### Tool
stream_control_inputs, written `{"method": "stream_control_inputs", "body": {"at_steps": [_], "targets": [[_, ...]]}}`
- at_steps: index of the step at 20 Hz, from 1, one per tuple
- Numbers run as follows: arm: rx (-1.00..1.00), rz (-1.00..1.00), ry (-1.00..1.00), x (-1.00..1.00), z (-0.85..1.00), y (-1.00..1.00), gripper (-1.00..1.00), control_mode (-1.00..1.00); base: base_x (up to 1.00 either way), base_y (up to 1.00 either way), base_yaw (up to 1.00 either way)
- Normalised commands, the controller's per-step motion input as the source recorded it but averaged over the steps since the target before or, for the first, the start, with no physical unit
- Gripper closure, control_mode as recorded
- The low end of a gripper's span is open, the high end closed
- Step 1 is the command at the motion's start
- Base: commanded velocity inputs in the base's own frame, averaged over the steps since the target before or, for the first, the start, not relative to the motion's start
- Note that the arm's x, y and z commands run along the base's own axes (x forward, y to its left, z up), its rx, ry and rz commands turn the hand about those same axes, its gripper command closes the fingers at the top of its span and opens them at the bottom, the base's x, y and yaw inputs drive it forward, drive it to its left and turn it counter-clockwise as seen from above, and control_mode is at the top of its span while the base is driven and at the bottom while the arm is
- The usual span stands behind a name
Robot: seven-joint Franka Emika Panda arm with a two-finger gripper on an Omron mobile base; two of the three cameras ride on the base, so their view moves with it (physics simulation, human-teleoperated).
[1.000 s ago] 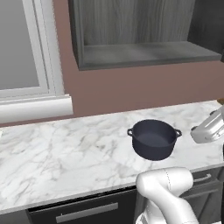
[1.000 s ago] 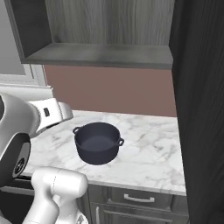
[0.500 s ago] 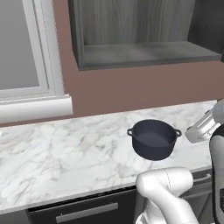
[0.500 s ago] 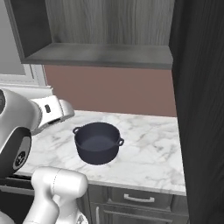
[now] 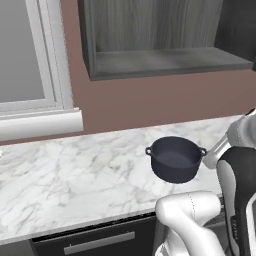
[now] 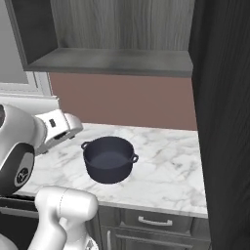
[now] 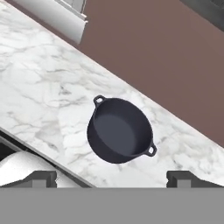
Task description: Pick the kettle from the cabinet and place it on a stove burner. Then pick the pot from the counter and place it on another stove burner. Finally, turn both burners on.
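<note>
The dark pot stands upright, without a lid, about midway between the front and back edges of the white marble counter. Seen from the hand, the pot lies just ahead of my gripper. Its two dark fingertips stand far apart with nothing between them. The gripper is open and hovers above and in front of the pot without touching it. The dark grey doorless cabinet hangs on the wall above. The kettle and the stove burners are out of view.
A window with a white sill is on the wall at the left. A tall dark wood panel closes off the counter's right end. Dark drawers with bar handles sit under the counter.
My arm has swung: its dark-jointed upper link has risen into the right edge of the left base view, and the hand has dipped slightly toward the pot. The pot has not moved.
</note>
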Motion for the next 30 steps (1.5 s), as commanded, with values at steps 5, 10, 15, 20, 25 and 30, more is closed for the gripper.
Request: {"method": "stream_control_inputs", "body": {"at_steps": [5, 10, 15, 20, 25, 30], "targets": [[-0.09, 0.00, 0.00, 0.00, -0.17, 0.15, -1.00, -1.00, 0.00, 0.00, 0.00], [-0.03, 0.00, 0.00, 0.00, 0.00, 0.14, -1.00, -1.00, 0.00, 0.00, 0.00], [-0.06, 0.00, 0.02, 0.00, -0.17, 0.08, -1.00, -1.00, 0.00, 0.00, 0.00], [-0.06, 0.00, 0.00, 0.00, -0.23, 0.02, -1.00, -1.00, 0.00, 0.00, 0.00], [-0.04, 0.00, 0.02, 0.00, -0.32, 0.03, -1.00, -1.00, 0.00, 0.00, 0.00], [-0.07, 0.00, 0.04, 0.00, -0.32, 0.03, -1.00, -1.00, 0.00, 0.00, 0.00]]}}
